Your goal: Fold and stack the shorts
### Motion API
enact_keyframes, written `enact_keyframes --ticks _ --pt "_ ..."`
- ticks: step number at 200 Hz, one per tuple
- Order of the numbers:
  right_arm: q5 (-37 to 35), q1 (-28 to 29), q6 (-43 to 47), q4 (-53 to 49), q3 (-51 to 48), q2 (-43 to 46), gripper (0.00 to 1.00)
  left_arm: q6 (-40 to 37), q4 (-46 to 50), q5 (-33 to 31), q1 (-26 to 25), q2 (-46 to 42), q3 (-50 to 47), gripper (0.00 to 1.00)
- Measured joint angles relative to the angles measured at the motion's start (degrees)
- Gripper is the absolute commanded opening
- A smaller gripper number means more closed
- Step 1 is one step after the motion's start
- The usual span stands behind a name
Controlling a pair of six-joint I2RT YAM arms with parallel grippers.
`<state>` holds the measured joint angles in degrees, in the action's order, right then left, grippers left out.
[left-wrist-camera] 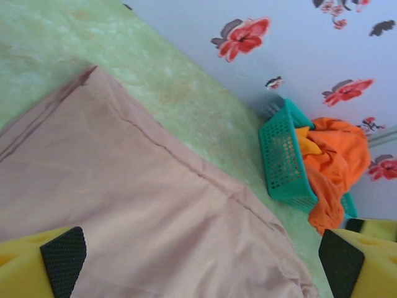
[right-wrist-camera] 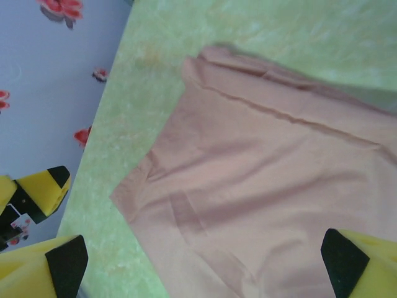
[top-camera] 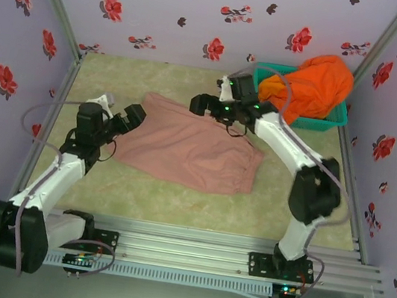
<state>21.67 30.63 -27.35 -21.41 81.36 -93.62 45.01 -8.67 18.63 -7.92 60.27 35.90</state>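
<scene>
Item: pink shorts, one piece, dusty pink-beige cloth. Location: spread nearly flat on the green table, between the two arms, gathered waistband toward the right, leg hems toward the left and far side.

Item: orange shorts, heaped in the teal basket at the far right corner, spilling over its rim. The number of pieces in the heap cannot be told.

Handling, judged: soft, light and limp. The cloth will likely drape and sag from any point lifted and will not hold a shape unaided. A few shallow wrinkles show across the pink piece. It is not fragile, and slip appears low against the textured pads. Best hold, judged: pinch at the outer corners or along a stitched hem or the waistband, where the layers are thickest, one corner per arm, so the fold line stays straight.

Left gripper: jaws spread wide, nothing between them, poised over the left edge of the pink piece. It is not in contact with the cloth.

Right gripper: jaws likewise spread wide and empty, over the far edge of the same piece.
</scene>
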Motion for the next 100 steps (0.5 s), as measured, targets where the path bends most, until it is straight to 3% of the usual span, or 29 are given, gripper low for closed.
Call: enact_keyframes --ticks 34,55,80,100 --pt "-11.7 -2.4 1.4 0.2 -16.2 16.3 0.99 -0.7 0.4 3.5 0.0 -0.8 -0.1 0.99" --pt "-14.6 -6.5 1.2 0.3 -25.6 24.0 0.99 -1.0 -0.4 5.5 -0.2 -1.7 -0.6 0.99" --pt "-17.0 -9.6 1.2 -1.6 -30.5 27.0 0.99 -1.5 -1.4 7.2 -0.9 -2.1 -1.2 0.99" --pt "-17.5 -9.7 1.4 -3.1 -31.4 25.3 0.91 -2.0 -1.7 7.9 -2.1 -2.1 -1.2 0.99"
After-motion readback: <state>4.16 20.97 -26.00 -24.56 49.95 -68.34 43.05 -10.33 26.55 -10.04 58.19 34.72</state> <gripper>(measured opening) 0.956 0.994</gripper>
